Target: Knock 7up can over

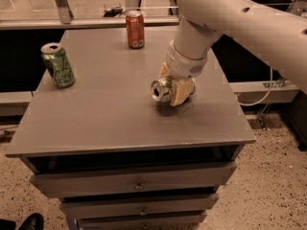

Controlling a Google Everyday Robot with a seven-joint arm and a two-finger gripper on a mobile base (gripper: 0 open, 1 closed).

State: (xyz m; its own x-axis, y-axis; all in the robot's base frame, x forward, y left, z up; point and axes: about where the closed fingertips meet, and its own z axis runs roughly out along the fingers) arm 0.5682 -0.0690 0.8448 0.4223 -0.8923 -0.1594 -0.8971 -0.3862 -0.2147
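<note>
The 7up can lies on its side between the tan fingers of my gripper. Its silver top faces the camera and its body is mostly hidden by the fingers. The gripper is opening around the can at or just above the grey tabletop, right of the middle. The white arm comes down to it from the upper right.
An all-green can stands upright at the table's left edge. A red-orange can stands upright at the back middle. Drawers sit under the top. A cable hangs at the right.
</note>
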